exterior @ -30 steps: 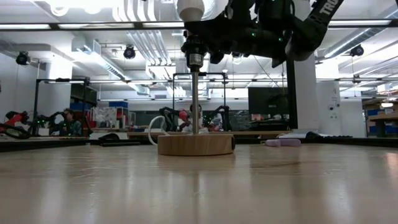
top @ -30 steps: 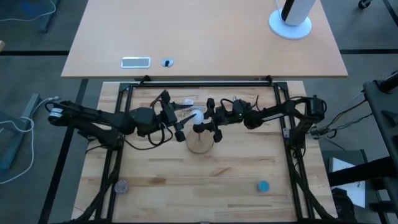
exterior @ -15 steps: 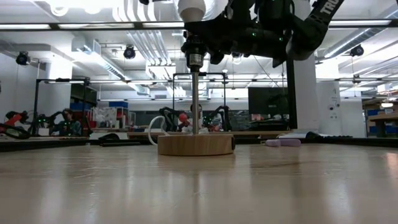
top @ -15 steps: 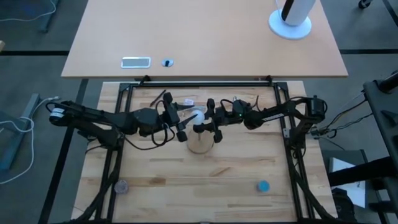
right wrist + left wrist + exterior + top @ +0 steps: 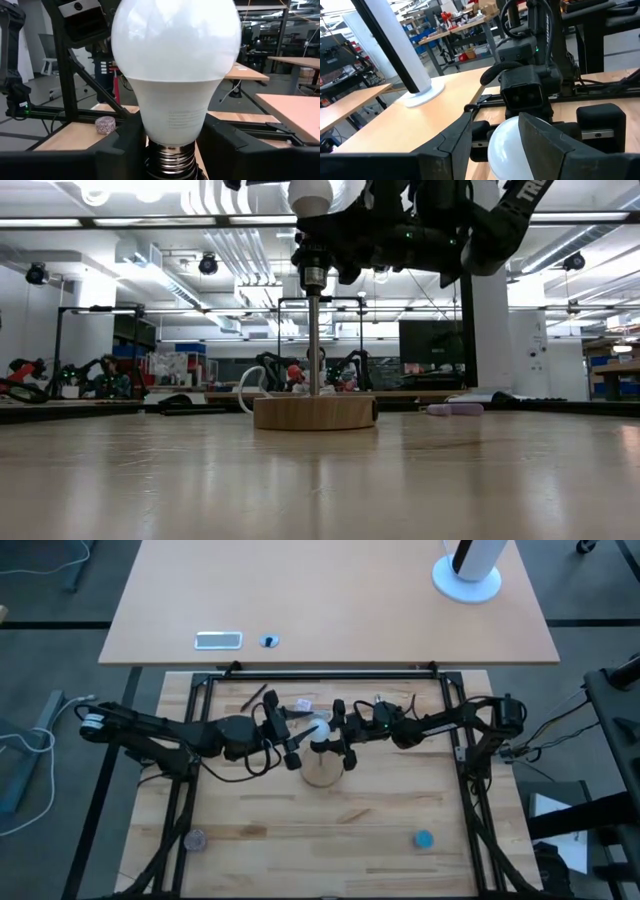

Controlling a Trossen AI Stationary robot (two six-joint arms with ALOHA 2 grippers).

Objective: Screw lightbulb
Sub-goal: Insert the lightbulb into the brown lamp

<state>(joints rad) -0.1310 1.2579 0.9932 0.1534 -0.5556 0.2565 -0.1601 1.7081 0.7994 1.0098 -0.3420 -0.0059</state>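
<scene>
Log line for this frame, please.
stage: screwing lightbulb into socket | left gripper: around bulb | right gripper: flanking bulb neck | wooden base: on table

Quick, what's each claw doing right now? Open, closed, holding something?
Left gripper: at the globe of the small white frosted pear-shaped lightbulb; part open.
Right gripper: at that bulb's neck; open or closed cannot be told.

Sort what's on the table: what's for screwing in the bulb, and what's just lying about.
For the job: lightbulb; wooden base with its stem and socket.

Lying about: blue disc; grey disc; wrapper; white stand on the far desk.
</scene>
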